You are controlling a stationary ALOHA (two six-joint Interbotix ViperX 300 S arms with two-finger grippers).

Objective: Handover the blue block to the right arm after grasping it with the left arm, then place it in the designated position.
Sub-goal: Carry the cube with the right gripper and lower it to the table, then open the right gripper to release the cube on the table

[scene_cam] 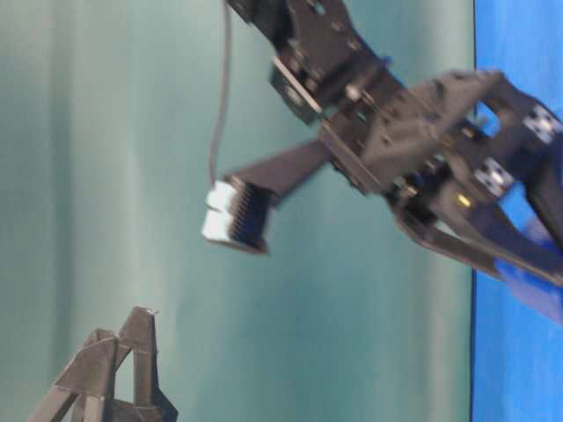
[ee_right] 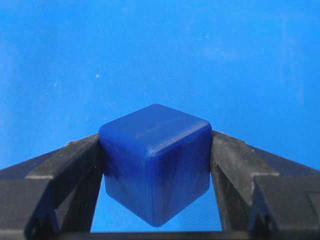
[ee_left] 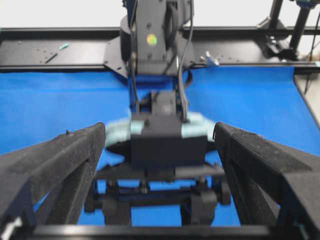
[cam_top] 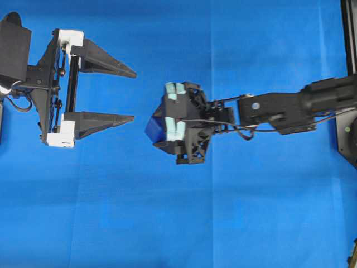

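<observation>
**Block is in the right fingers: set it down cleanly**

You have the blue block [ee_right: 155, 167] clamped between the fingers of the right gripper [cam_top: 167, 127], one finger pressed to each side face, as the right wrist view shows plainly. In the overhead view the block peeks out as a dark-blue corner at about 9 o'clock of that gripper, near the middle of the cloth-covered surface [cam_top: 251, 212]. The left gripper [cam_top: 125, 95] sits over toward 9 o'clock of the scene with its fingers spread wide and nothing between them, so the handover looks finished and placing is the step in hand.

To do it well, lower the block squarely until a flat face meets the cloth before you part the fingers. It seems to sit slightly turned in the grip, so a release from height would likely let it tip or roll. Part the fingers fully, then lift straight away.

What you cannot see matters here. No marker for the designated position shows in any view. The table-level view is blurred and the left wrist view is largely blocked by the right arm. How high the block hangs above the surface cannot be judged.
</observation>
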